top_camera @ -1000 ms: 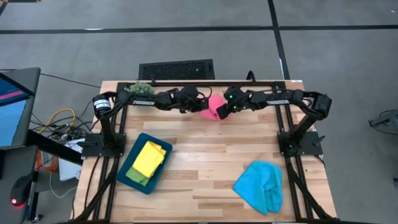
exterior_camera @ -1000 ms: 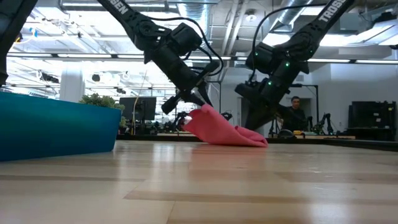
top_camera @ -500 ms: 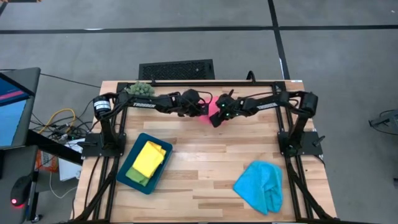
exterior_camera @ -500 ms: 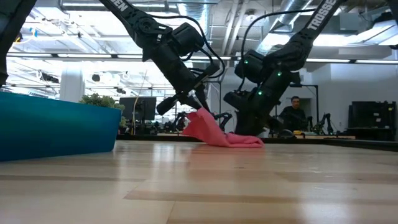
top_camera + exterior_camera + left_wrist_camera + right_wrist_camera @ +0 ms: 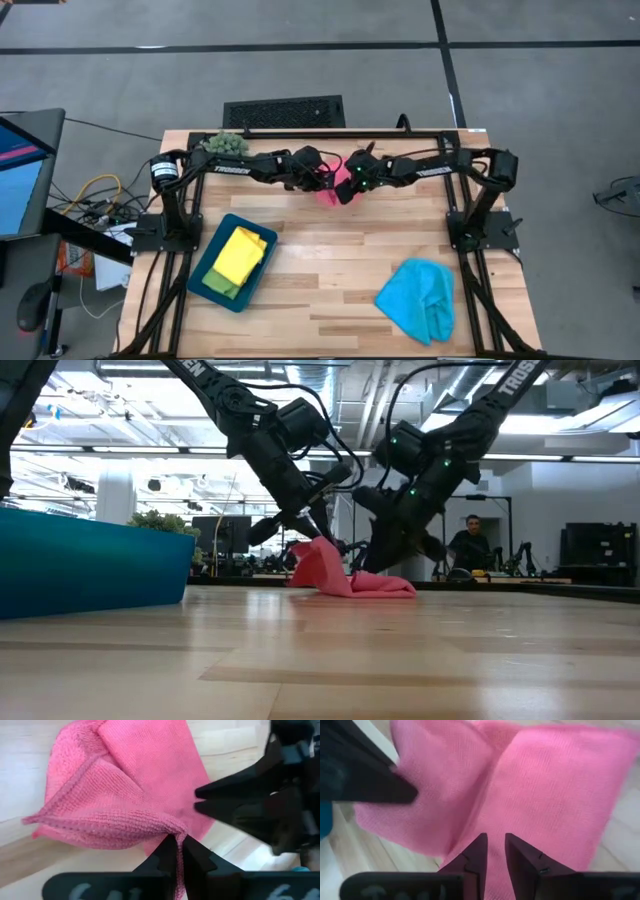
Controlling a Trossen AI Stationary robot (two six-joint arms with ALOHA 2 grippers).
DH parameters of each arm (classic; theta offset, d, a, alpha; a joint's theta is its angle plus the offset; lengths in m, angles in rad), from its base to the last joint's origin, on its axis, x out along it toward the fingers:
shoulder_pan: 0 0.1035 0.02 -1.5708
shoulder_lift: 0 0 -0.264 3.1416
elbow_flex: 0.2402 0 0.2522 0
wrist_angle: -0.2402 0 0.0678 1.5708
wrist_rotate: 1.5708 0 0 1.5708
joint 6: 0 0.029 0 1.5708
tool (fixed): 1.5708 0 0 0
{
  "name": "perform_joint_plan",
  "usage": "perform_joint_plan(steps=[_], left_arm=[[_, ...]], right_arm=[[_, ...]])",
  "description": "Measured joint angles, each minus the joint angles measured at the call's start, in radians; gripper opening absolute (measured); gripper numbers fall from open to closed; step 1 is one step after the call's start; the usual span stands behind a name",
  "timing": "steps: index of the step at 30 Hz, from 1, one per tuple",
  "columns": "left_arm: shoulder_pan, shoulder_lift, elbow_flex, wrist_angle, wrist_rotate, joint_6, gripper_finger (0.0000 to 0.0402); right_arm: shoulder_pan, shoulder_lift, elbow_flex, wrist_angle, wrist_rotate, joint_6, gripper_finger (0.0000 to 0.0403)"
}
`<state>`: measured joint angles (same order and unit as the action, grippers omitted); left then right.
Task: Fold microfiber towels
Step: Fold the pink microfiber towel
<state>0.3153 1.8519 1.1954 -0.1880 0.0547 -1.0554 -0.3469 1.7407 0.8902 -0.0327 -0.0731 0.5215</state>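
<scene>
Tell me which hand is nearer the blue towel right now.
Right. The right hand is at the pink towel on the far side, on the blue towel's half; the left hand sits just beyond it, pinching pink cloth.
</scene>
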Motion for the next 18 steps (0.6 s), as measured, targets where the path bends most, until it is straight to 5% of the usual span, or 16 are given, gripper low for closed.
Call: perform_joint_plan(steps=[18], left_arm=[[0.000, 0.000, 0.000, 0.018, -0.009, -0.051, 0.0002]], right_arm=[[-0.111, -0.064, -0.100, -0.014, -0.034, -0.027, 0.0092]])
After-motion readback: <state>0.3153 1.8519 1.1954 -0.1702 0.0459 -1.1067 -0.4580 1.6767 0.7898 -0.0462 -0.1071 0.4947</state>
